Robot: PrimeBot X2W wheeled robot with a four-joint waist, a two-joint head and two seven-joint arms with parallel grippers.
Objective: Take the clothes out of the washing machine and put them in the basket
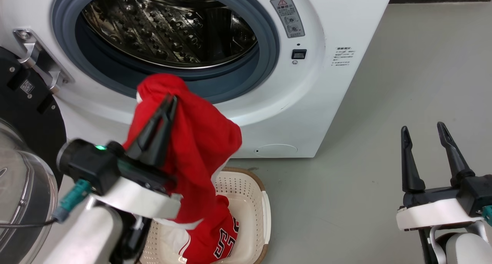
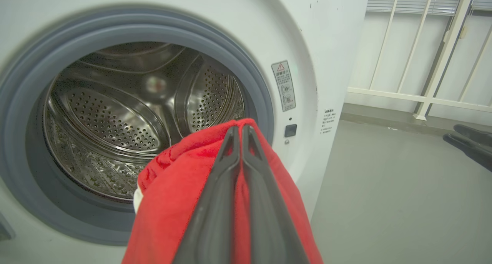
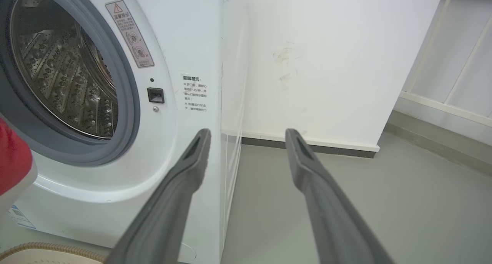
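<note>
Currently the red garment (image 1: 200,148) is clamped in the left hand (image 1: 171,100). In the left wrist view both fingers are pressed together on the cloth, with no gap between them. The fabric bunches over the fingertips and hangs down past the wrist. It is outside the drum (image 1: 169,25), in front of the lower edge of the grey porthole rim (image 1: 269,52).

Its lower end drops into the basket (image 1: 251,185). Red cloth with black white-edged lettering (image 1: 226,239) lies in the bottom there. Can't tell whether that is the same piece or a second one.

The basket sits on the floor (image 1: 384,148) just in front of the washing machine (image 1: 330,95), below the left hand and partly hidden by that arm. The drum's perforated steel wall shows through the porthole. The door (image 1: 27,141) is swung open on the robot's left, hung on a metal hinge (image 1: 38,60).

The right hand (image 1: 421,127) has its fingers spread wide and grips nothing. It is above bare floor, well apart from the garment and off to the right of the machine's front, fingers pointing up in the head view.
</note>
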